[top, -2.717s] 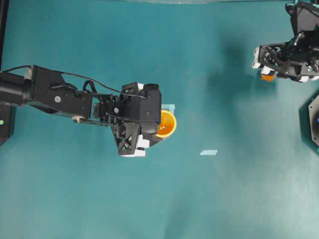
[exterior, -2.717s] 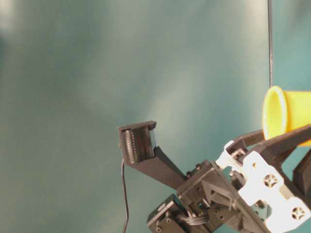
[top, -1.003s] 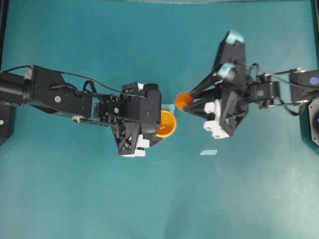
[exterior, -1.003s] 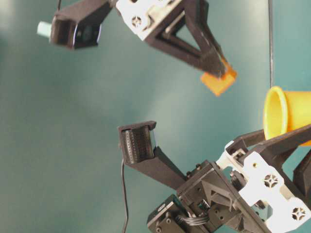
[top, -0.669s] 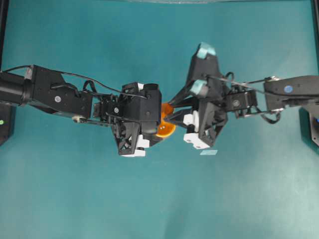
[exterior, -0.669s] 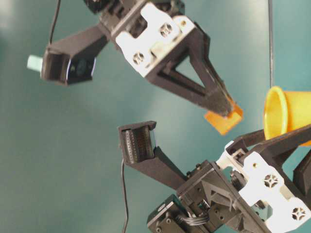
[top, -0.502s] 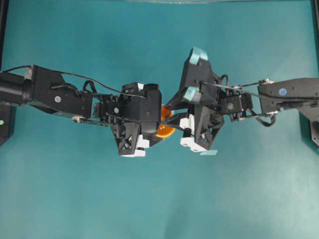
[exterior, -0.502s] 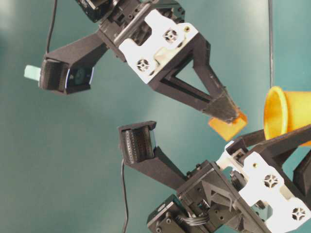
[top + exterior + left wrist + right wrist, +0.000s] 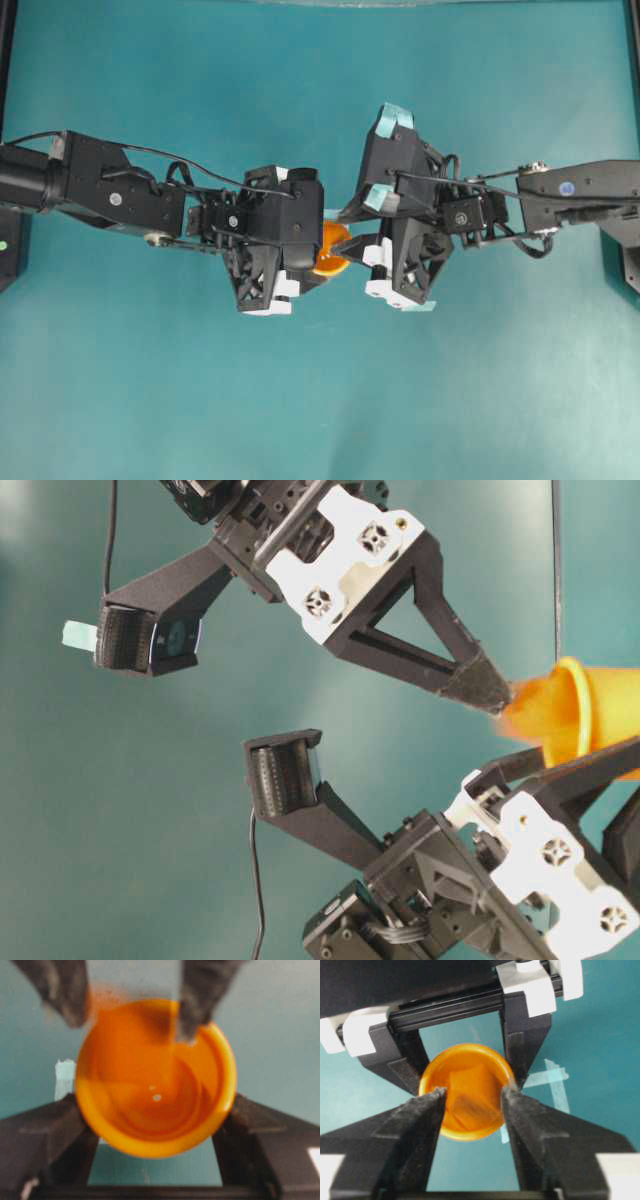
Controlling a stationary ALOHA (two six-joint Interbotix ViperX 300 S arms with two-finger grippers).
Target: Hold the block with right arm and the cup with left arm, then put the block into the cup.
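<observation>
Left end effector [image 9: 318,252] reaches in tilted down from frame left, clamped on the cup [image 9: 466,1091] at centre of the overhead view. Right end effector [image 9: 471,1101] comes from the right, tips at the cup mouth, jaws parted. The block [image 9: 471,1095] is dropping into the cup, between the tips, clear of both.

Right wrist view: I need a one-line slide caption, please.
Right gripper open above the cup, the block dropping into it, left gripper holding the cup.

Black right arm [image 9: 570,190] with light-blue tape patches, black left arm [image 9: 100,190] with exposed cables, seemingly white end-effector brackets
</observation>
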